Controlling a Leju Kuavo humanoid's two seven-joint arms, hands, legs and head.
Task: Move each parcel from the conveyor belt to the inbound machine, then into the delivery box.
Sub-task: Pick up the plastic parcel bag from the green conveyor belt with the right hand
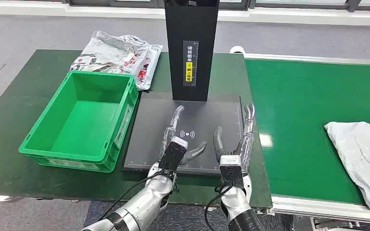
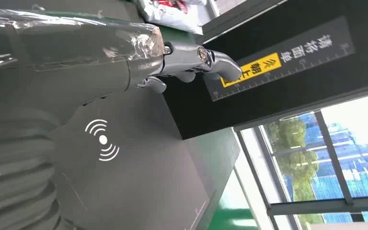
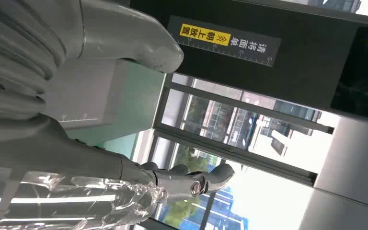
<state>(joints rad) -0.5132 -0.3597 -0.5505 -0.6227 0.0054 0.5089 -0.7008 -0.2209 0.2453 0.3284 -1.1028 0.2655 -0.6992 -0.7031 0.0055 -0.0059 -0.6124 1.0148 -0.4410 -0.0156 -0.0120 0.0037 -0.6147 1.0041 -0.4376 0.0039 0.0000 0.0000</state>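
A crumpled white parcel [image 1: 361, 156] lies on the green conveyor belt [image 1: 294, 120] at the right. The inbound machine is a dark flat scan plate [image 1: 159, 120] with a black upright column [image 1: 191, 48]. My left hand [image 1: 176, 139] hovers over the plate's front, fingers spread and holding nothing. Beside it, my right hand [image 1: 236, 144] is at the plate's front right edge, also spread and bare. The green delivery box [image 1: 84, 118] stands left of the plate with nothing inside. The left wrist view looks past the left hand [image 2: 76, 52] onto the plate's wave symbol [image 2: 103, 140].
Several white printed parcels [image 1: 120, 55] lie piled behind the green box on the dark green table [image 1: 24, 110]. The conveyor's metal frame [image 1: 318, 209] runs along its near edge. Windows show beyond the column [image 3: 249, 52] in the right wrist view.
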